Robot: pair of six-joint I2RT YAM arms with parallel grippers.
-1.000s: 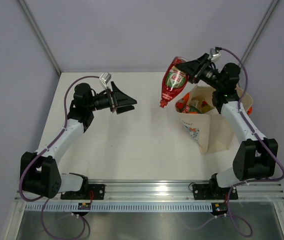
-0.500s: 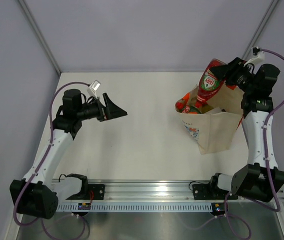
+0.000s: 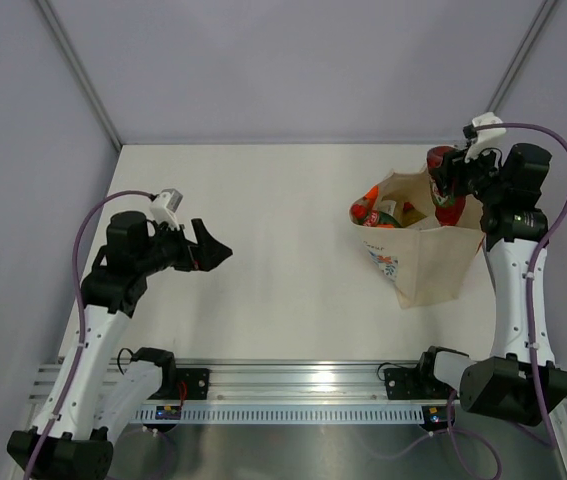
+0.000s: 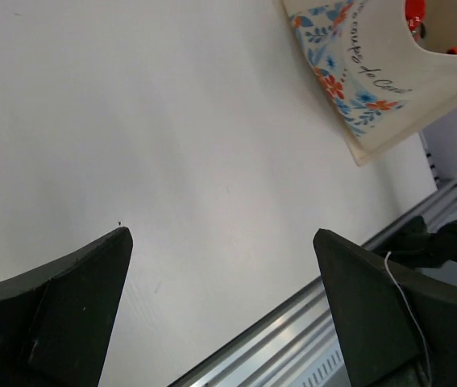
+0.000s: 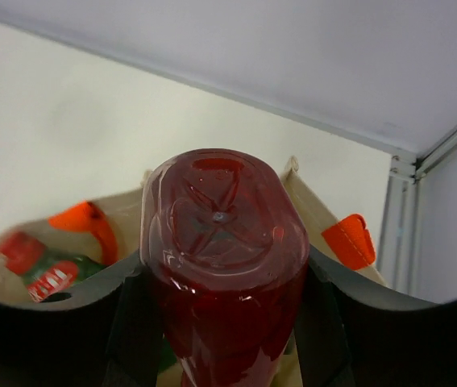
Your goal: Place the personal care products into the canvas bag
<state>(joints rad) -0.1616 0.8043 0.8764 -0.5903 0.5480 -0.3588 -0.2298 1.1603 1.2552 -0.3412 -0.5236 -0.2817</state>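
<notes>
The beige canvas bag (image 3: 425,262) stands at the right of the table, floral print on its near side; it also shows in the left wrist view (image 4: 373,89). My right gripper (image 3: 450,178) is shut on the red bottle (image 3: 446,185) and holds it base-up over the bag's far right opening. In the right wrist view the red bottle (image 5: 224,266) fills the middle between my fingers (image 5: 135,318), with the bag's rim (image 5: 309,205) and orange handles (image 5: 349,239) below. A green red-capped bottle (image 5: 47,270) lies inside. My left gripper (image 3: 215,251) is open and empty over bare table at the left.
Red-capped bottles (image 3: 375,212) show inside the bag's left end. The aluminium rail (image 3: 293,380) runs along the near edge. Grey walls close in the back and sides.
My right gripper has carried the red bottle from left of the bag to over its far right opening and lowered it. My left arm has drawn back to the left and toward the near edge.
</notes>
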